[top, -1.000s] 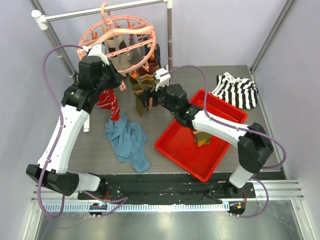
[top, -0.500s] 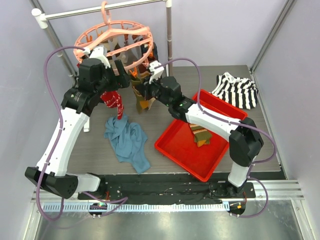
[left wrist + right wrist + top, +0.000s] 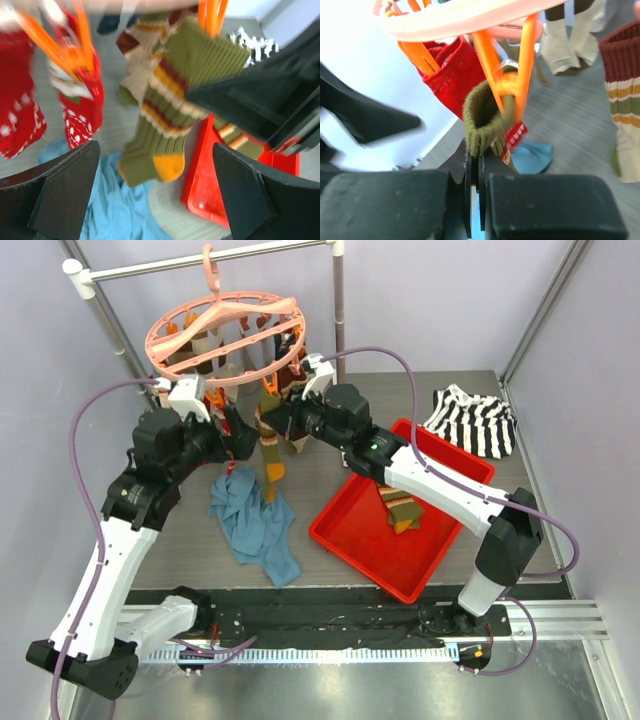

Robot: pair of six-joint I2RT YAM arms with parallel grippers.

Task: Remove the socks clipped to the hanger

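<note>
Hanger (image 3: 222,328) hangs upper left of top view, socks (image 3: 80,110) clipped. Right gripper (image 3: 475,172) jaws clamped on olive sock (image 3: 482,120) under orange clip (image 3: 512,85). Left gripper (image 3: 155,150) jaws apart, facing that sock

Top cam sat high behind the bases, looking down: bases at 6 o'clock, hanger (image 3: 240,308) at 11. Left wrist cam faced the olive sock (image 3: 170,125) close up, left fingers (image 3: 65,195) at 7 and 5 o'clock. Right wrist cam was nearest, tilted up under the ring, right fingers (image 3: 545,210) at 6. All three shared that sock. Top and left wrist also shared tray (image 3: 330,535) and cloth (image 3: 255,525).
</note>
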